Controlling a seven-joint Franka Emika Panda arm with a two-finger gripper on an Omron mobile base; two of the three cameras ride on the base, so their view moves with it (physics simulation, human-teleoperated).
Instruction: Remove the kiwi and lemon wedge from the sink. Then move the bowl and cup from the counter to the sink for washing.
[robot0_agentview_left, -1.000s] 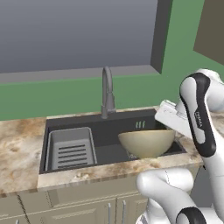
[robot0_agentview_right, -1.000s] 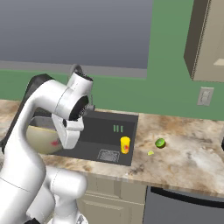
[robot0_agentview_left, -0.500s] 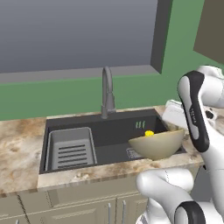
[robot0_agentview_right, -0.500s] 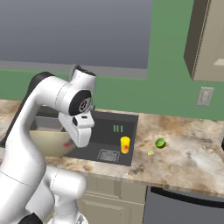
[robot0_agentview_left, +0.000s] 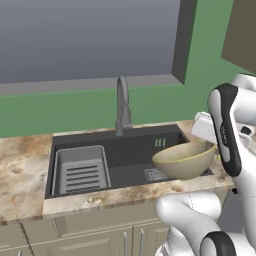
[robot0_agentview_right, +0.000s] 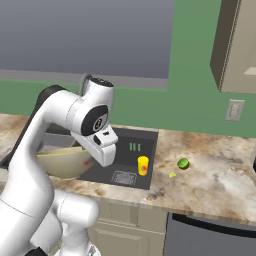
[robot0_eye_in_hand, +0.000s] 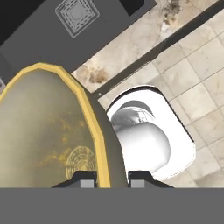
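My gripper is shut on the rim of the tan-gold bowl, one finger inside it and one outside. The bowl hangs tilted over the right end of the dark sink, close to the front edge. In the right base view the bowl shows left of my hand. The yellow cup stands upright in the sink beside the square drain. The green kiwi and the pale lemon wedge lie on the marbled counter, right of the sink.
A grey ribbed rack fills the sink's left half. The gooseneck faucet rises behind the basin's middle. An upper cabinet hangs at the right. Tiled floor shows below the counter's front edge.
My hand and the bowl have moved to the right across the sink, and the bowl now tilts more. The cup, kiwi and lemon wedge have stayed put.
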